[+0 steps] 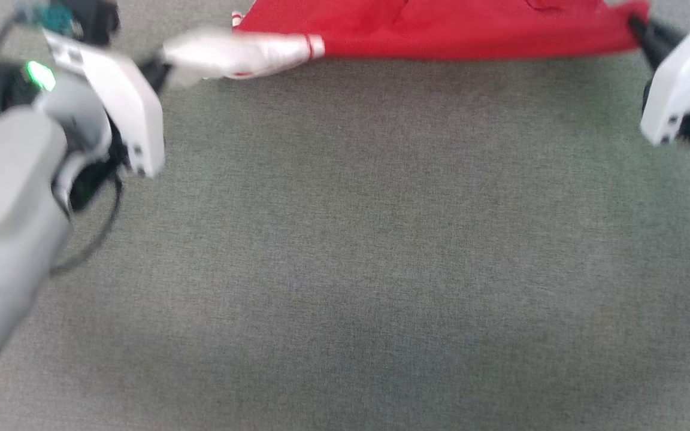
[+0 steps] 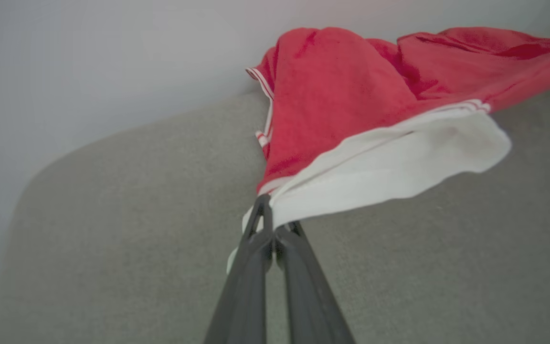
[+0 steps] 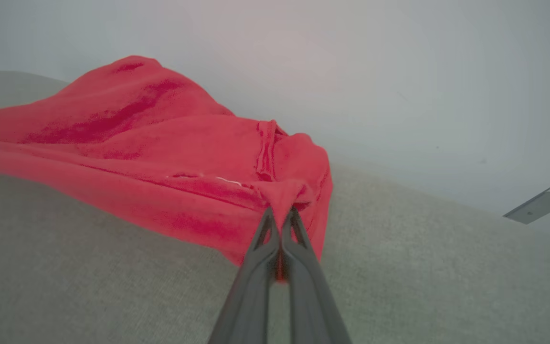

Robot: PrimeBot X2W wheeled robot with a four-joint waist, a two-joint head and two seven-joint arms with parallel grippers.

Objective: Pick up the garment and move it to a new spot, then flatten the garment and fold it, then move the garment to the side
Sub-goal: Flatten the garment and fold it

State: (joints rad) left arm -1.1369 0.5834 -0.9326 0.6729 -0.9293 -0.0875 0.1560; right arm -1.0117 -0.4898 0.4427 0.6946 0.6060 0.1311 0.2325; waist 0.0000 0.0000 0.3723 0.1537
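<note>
With my left pincer (image 2: pixel 275 217) clamped on its white part (image 2: pixel 389 162) and my right pincer (image 3: pixel 282 215) clamped on a red corner, the jersey (image 1: pixel 441 27) hangs stretched over the grey bench's (image 1: pixel 345 239) far side, mid-move I'd say (flattening, folding and setting aside remain).

The left pincer (image 2: pixel 279 215) and right pincer (image 3: pixel 280 212) are clamped tight.

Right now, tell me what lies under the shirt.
Grey cloth surface shows beneath the shirt, held by the left hand and right hand. What its folds cover is hidden.
</note>
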